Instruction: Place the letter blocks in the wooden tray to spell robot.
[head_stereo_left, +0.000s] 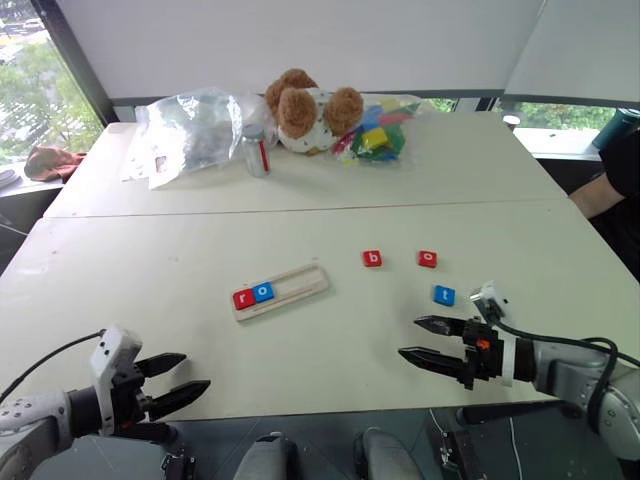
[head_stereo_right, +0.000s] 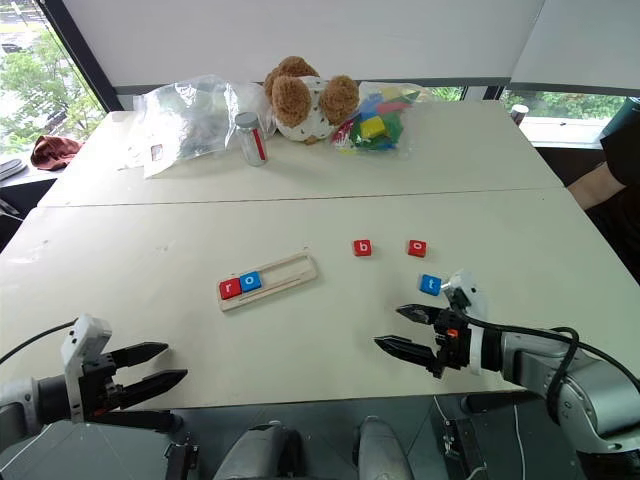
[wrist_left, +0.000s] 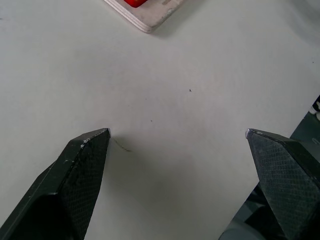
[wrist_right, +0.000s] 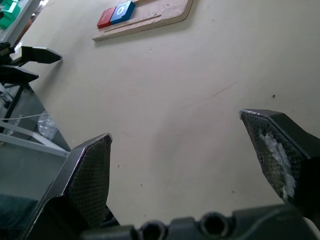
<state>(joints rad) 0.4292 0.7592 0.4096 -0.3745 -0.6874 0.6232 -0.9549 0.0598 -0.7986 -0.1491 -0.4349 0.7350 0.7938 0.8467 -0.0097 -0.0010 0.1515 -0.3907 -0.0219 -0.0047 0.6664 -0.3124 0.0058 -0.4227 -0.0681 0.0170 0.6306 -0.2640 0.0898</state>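
A: From the head camera, the right gripper (head_stereo_left: 432, 340) hangs low over the near table edge, jaws spread, pinching nothing. The blue t block (head_stereo_left: 444, 295) lies just beyond it, slightly to its outer side; the red b block (head_stereo_left: 372, 259) and red o block (head_stereo_left: 427, 259) sit farther out.

B: And the left gripper (head_stereo_left: 176, 382)?

A: Spread and empty too. The wooden tray (head_stereo_left: 300, 285) lies well ahead of it and inward, with the red r block (head_stereo_left: 243, 298) and blue o block (head_stereo_left: 263, 291) touching at its left end.

B: The left wrist camera?

A: Bare table between its fingers (wrist_left: 82, 165), the tray's corner far ahead.

B: Right wrist?

A: Tray far ahead, left gripper off to the side.

B: Risk?

A: I'd say taking t first, being nearest, when b comes next. Also flat tiles may slide from the fingertips.
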